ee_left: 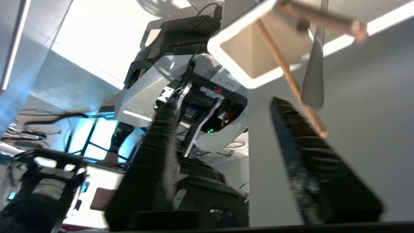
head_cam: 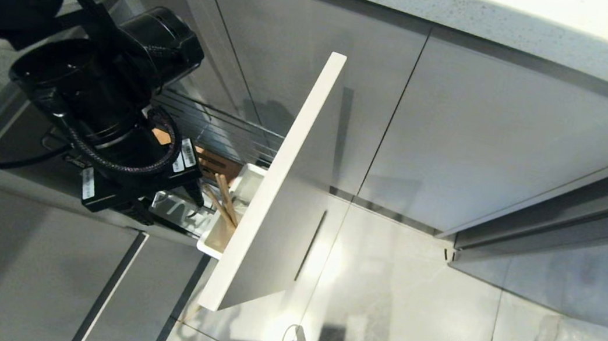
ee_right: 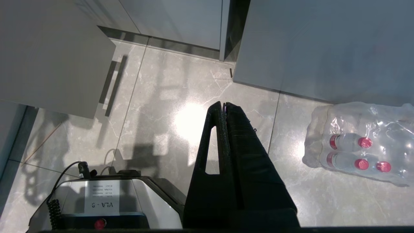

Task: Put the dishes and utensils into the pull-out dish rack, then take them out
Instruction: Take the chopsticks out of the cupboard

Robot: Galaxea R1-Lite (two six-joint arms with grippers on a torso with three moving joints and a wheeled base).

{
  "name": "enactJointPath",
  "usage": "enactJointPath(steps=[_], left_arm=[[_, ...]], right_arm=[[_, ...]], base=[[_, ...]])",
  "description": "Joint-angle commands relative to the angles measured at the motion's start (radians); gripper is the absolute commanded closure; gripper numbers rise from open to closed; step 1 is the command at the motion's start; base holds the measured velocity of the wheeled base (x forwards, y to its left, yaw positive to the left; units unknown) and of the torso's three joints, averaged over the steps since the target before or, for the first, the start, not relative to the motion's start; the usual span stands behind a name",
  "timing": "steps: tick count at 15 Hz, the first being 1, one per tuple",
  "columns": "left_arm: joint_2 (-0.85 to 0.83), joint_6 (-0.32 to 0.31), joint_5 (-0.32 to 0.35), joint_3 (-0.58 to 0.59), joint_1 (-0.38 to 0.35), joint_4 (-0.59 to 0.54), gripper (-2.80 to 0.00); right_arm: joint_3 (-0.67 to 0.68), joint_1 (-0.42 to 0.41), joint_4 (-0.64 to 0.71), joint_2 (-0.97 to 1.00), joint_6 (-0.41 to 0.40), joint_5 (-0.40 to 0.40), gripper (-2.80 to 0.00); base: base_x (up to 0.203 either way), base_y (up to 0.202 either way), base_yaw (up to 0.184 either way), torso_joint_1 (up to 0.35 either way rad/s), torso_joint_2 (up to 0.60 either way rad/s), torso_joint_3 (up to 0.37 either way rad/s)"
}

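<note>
Here the left pincer (head_cam: 192,194), jaws apart and holding nothing, hangs just beside the white utensil cup (head_cam: 216,235) of the pull-out dish rack (head_cam: 214,135). It should rise straight, clear of the handles. In the cup: two chopsticks (head_cam: 224,202), probably one spoon (ee_left: 313,81). The right pincer (ee_right: 223,105), closed, is parked above the floor.

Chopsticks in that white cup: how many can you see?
2. Both chopsticks lean inside the white utensil cup at the front of the pull-out dish rack, beside the left claw. The arm hides part of the rack, so more could be hidden.
</note>
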State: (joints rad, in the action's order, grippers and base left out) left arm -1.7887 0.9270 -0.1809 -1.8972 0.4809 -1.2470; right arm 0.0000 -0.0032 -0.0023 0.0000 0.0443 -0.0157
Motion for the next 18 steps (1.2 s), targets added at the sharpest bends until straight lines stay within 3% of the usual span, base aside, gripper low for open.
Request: enactJointPath(steps=[1, 7, 11, 18], left_arm=[[-0.027, 0.006, 0.001, 0.001, -0.013, 0.009, -2.80], [-0.055, 0.007, 0.011, 0.023, -0.038, 0.060, -2.80], [-0.069, 0.006, 0.063, 0.031, -0.053, 0.100, -2.80], [-0.078, 0.006, 0.063, 0.044, -0.085, 0.132, -2.80]], right_arm=[[0.000, 0.000, -0.001, 0.000, 0.000, -0.001, 0.00], [0.000, 0.000, -0.001, 0.000, 0.000, -0.001, 0.00], [0.000, 0.000, 0.000, 0.001, 0.000, -0.001, 0.00], [0.000, 0.000, 0.000, 0.002, 0.000, 0.000, 0.00]], base=[[0.000, 0.000, 0.000, 0.000, 0.00, 0.000], [0.000, 0.000, 0.000, 0.000, 0.00, 0.000], [0.000, 0.000, 0.000, 0.000, 0.00, 0.000], [0.000, 0.000, 0.000, 0.000, 0.00, 0.000]])
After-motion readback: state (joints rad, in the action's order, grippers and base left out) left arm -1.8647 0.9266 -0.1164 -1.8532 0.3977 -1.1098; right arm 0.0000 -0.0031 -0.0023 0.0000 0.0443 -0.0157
